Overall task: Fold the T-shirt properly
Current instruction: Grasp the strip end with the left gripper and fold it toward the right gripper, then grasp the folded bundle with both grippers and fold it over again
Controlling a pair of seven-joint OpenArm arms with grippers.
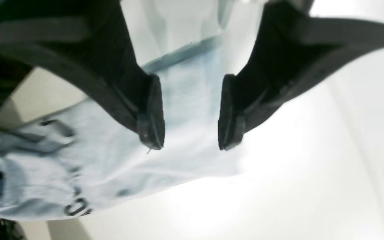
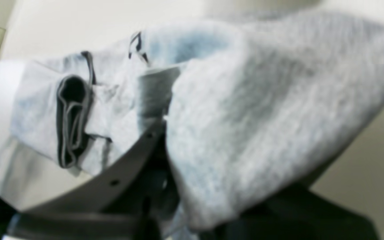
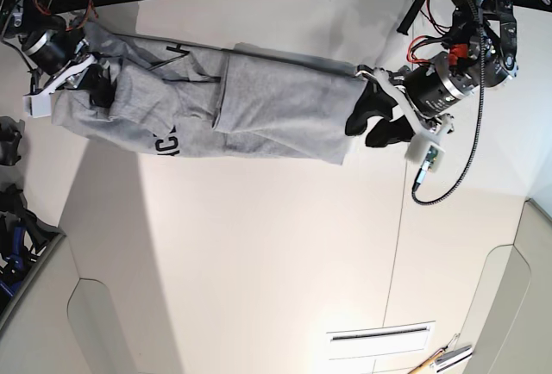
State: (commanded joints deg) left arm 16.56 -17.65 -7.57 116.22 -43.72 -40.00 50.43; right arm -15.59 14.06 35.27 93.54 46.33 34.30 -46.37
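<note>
Left gripper [image 1: 190, 143] gapes empty over the T-shirt [image 3: 259, 107]; the wrist view shows the right gripper [image 2: 165, 133] pinching cloth.

free: table [image 3: 259, 253] below T-shirt [image 3: 276, 102] | obstacle: tools [image 3: 442, 358] at corner

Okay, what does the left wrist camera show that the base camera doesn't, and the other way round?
Only the left wrist view shows the left gripper close up, jaws apart with nothing between them. Only the base view shows the whole T-shirt stretched across the table, the right gripper at its far end and tools near the corner. Both show the grey shirt with black lettering.
</note>
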